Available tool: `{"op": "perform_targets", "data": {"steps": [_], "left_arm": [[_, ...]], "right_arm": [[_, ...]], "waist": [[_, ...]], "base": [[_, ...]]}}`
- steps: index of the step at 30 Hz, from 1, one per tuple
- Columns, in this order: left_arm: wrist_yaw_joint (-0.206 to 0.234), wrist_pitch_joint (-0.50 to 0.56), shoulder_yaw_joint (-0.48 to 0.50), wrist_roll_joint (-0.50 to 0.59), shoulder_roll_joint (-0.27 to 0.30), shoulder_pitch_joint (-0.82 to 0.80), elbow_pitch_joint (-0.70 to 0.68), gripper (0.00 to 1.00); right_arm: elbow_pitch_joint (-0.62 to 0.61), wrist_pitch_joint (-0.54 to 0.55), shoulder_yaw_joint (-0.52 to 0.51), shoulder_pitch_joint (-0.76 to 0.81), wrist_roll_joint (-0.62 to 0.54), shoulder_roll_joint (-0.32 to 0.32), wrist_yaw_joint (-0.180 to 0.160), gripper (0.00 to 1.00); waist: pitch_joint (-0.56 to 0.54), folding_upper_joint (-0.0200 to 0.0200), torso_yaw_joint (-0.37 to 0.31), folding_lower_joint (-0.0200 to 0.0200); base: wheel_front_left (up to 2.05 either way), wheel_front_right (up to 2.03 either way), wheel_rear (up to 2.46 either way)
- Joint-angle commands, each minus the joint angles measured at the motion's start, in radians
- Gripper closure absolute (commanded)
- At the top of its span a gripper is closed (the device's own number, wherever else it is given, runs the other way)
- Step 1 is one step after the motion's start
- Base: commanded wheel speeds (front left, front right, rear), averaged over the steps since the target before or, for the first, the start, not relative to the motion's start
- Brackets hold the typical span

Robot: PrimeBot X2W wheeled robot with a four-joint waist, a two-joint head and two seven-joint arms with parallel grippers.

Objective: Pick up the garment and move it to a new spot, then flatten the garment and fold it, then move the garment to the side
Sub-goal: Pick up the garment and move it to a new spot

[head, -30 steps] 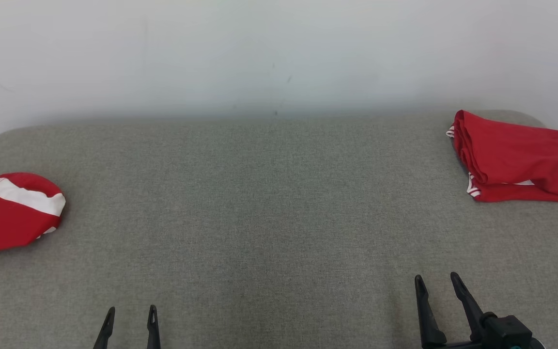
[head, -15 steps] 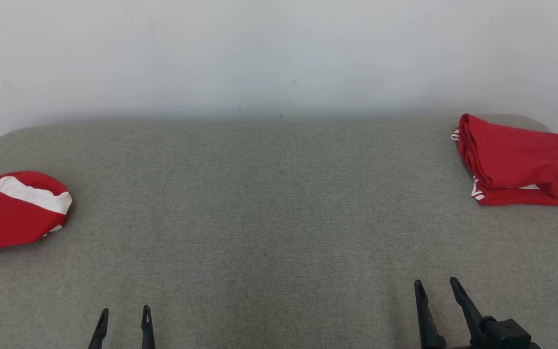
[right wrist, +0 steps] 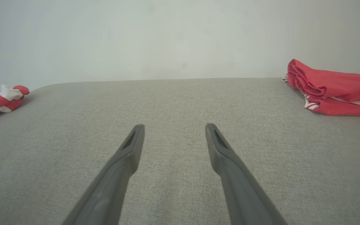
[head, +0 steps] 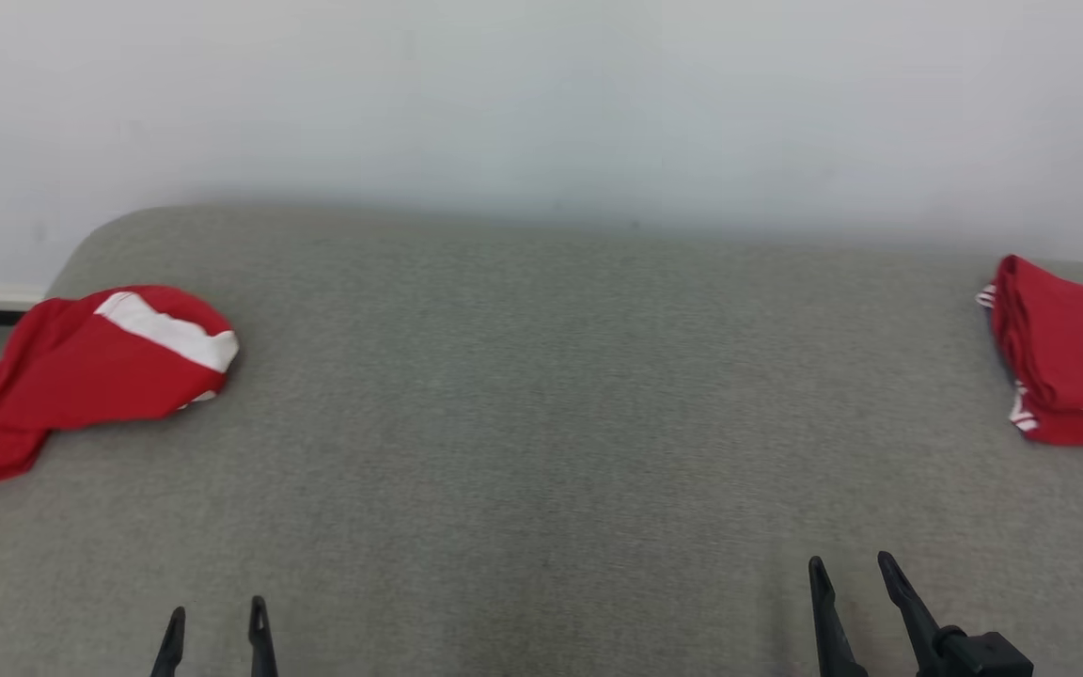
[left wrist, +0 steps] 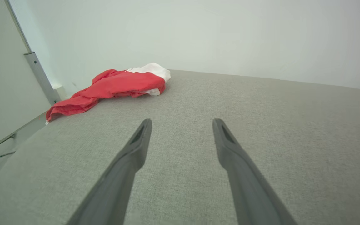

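Note:
A crumpled red garment with a white band point(head: 90, 371) lies at the left edge of the grey padded table point(head: 541, 395), one end drooping over the side; the left wrist view has it ahead and to the left point(left wrist: 114, 86), the right wrist view far left point(right wrist: 0, 100). A folded red garment point(head: 1073, 362) rests at the right edge point(right wrist: 333, 89). My left gripper point(head: 217, 622) hovers low over the near left of the table, open and empty point(left wrist: 181, 123). My right gripper point(head: 854, 569) is open and empty over the near right point(right wrist: 173, 128).
A pale wall runs right behind the table. At the far left a grey metal post point(left wrist: 39, 76) and a wall panel stand beside the table's rounded corner. The wide grey middle of the table lies between the two garments.
The camera has turned to the left, so both garments sit further right in the head view. The crumpled garment now shows more fully. Both grippers stay open.

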Motion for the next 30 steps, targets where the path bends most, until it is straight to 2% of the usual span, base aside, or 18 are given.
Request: {"op": "perform_targets", "data": {"steps": [1,15,24,30], "left_arm": [[0.004,-0.003,0.006,-0.001,0.000,0.003,0.000,0.00],[0.021,-0.003,0.065,0.026,-0.001,0.021,0.015,0.00],[0.027,-0.003,0.093,0.030,-0.001,0.017,0.021,0.00],[0.036,-0.003,0.106,0.016,-0.001,0.024,0.017,0.00]], "right_arm": [[0.000,0.000,0.003,0.006,0.003,0.002,0.001,0.00],[0.005,0.000,0.015,0.012,0.011,0.002,0.001,0.00],[0.003,0.000,0.020,0.015,0.015,0.002,0.001,0.00],[0.007,0.000,0.034,0.006,0.010,0.002,0.001,0.00]], "waist": [[-0.001,0.0000,0.065,0.0000],[-0.003,0.0000,0.242,0.0000],[-0.009,0.0000,0.307,0.0000],[-0.005,0.0000,0.321,0.0000]], "base": [[0.00,0.00,0.00],[0.00,0.00,0.00],[0.00,0.00,0.00],[0.00,0.00,0.00]]}}
